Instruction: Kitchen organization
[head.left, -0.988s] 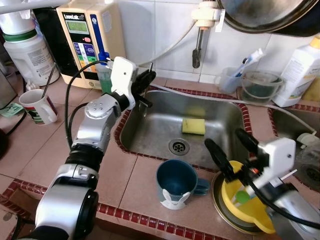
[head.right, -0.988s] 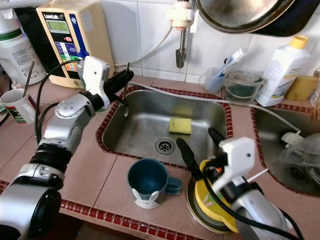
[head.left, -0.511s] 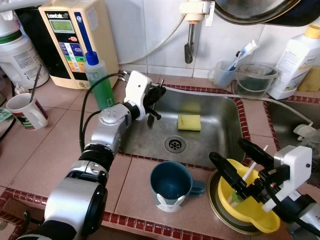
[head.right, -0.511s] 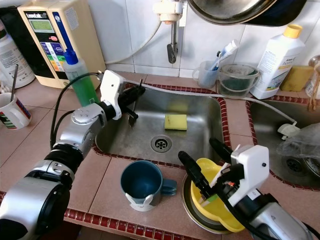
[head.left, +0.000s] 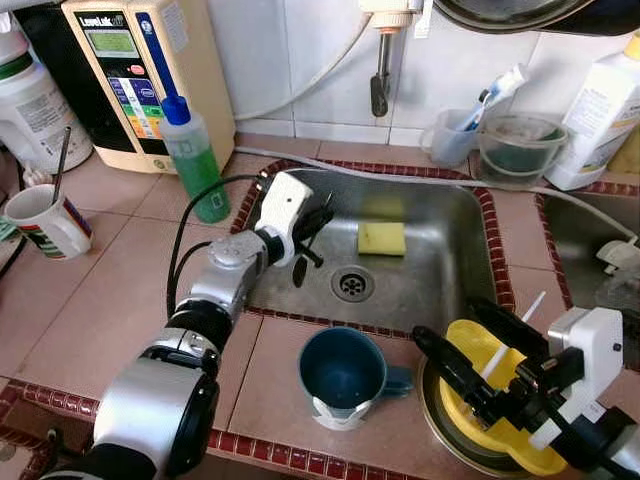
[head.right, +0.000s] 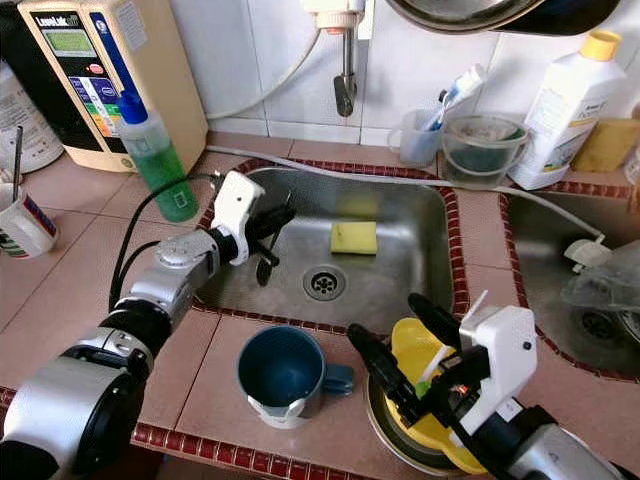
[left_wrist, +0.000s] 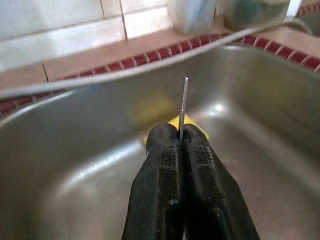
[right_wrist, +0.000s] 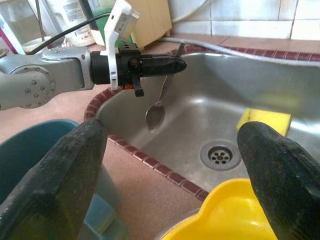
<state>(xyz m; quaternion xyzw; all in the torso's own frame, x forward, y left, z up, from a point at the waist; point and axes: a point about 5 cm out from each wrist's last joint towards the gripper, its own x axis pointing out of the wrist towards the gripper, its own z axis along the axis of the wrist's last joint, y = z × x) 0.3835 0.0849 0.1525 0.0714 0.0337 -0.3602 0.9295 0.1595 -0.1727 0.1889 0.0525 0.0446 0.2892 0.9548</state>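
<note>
**Q.** What is held, and where?

**A.** A metal spoon (right_wrist: 159, 107) is held over the left part of the steel sink (head.left: 440, 290), clear of the basin floor. The fingers of the left gripper (head.left: 318, 218) are pressed together on its handle. The yellow sponge (head.left: 381, 238) lies in the basin beyond it, with the drain (head.left: 352, 284) near.

**Q.** How is the spoon's long axis set?

**A.** It is seen in the right wrist view to hang nearly upright, slightly tilted, with the bowl pointing down into the sink and the handle tip standing above the fingers.

**Q.** What of the other arm?

**A.** The right gripper (head.left: 480, 345) is held with fingers spread wide apart over a yellow bowl (head.left: 490, 405), which sits in a metal dish (head.right: 385, 425) on the tiled surface (head.left: 110, 290). Nothing is gripped by it. A blue mug (head.left: 343, 372) stands just beside the dish.

**Q.** How far along is the organizing judged to be?

**A.** It is judged early to middling: the spoon is lifted but not yet put anywhere, and the mug, bowl, sponge and green soap bottle (head.left: 192, 160) remain to be dealt with.
</note>
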